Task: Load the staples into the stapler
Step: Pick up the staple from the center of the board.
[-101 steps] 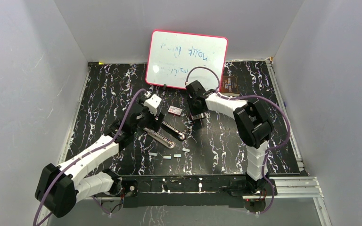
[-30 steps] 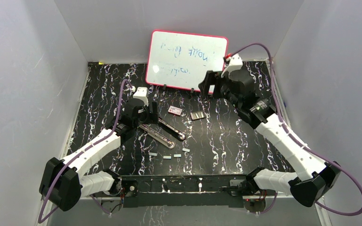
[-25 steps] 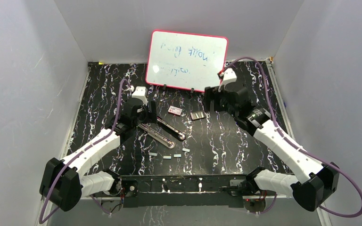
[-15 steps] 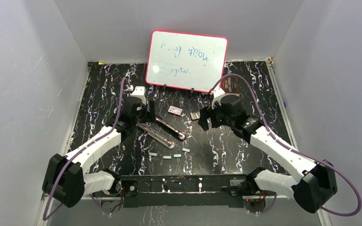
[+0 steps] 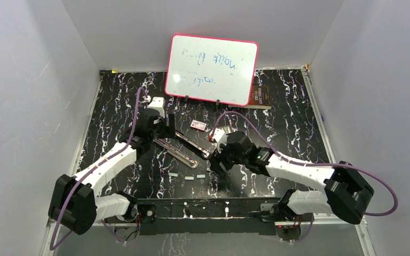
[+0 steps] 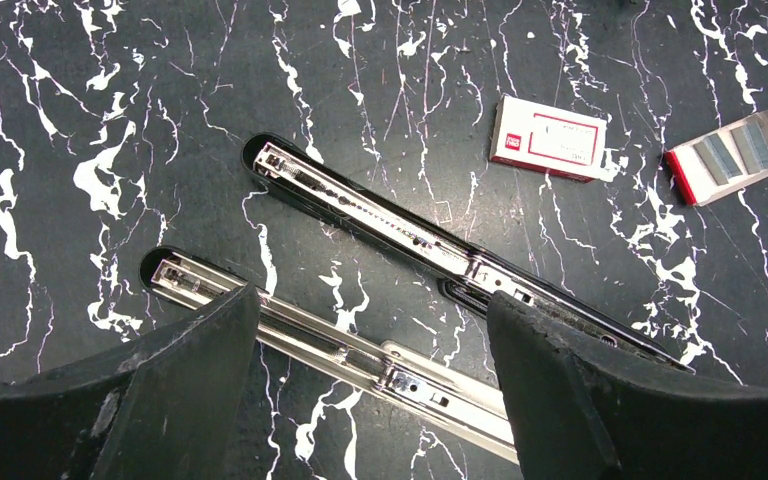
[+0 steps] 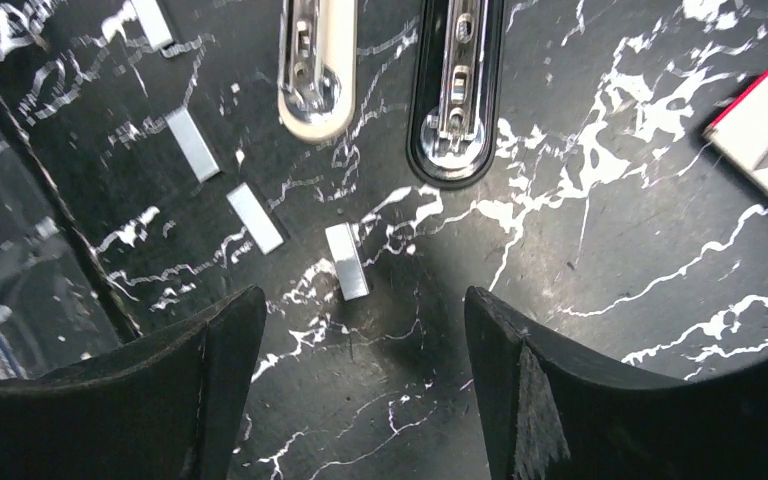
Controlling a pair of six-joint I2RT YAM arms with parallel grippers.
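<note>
Two staplers lie opened flat left of the table's centre. A black one (image 6: 440, 250) and a cream one lie side by side. My left gripper (image 6: 372, 302) hovers open over both staplers, touching neither. Several staples strips lie in a row in front of the staplers (image 7: 317, 90); the nearest strip (image 7: 347, 260) is just ahead of my right gripper (image 7: 365, 300). That gripper hangs open above the table with nothing between its fingers. From above, the left gripper (image 5: 166, 128) is at the staplers' rear end, the right gripper (image 5: 216, 162) by the strip (image 5: 211, 170).
A white box with a red label (image 6: 547, 137) and an open red-edged tray (image 6: 730, 155) holding staples lie behind the staplers. A whiteboard (image 5: 212, 69) leans on the back wall, a brown box (image 5: 259, 97) beside it. The table's front rail (image 7: 20, 250) runs near the strips.
My right arm has swung from the back by the whiteboard forward and down to the strips in front of the staplers, jaws wider apart than at first. The left gripper has barely moved.
</note>
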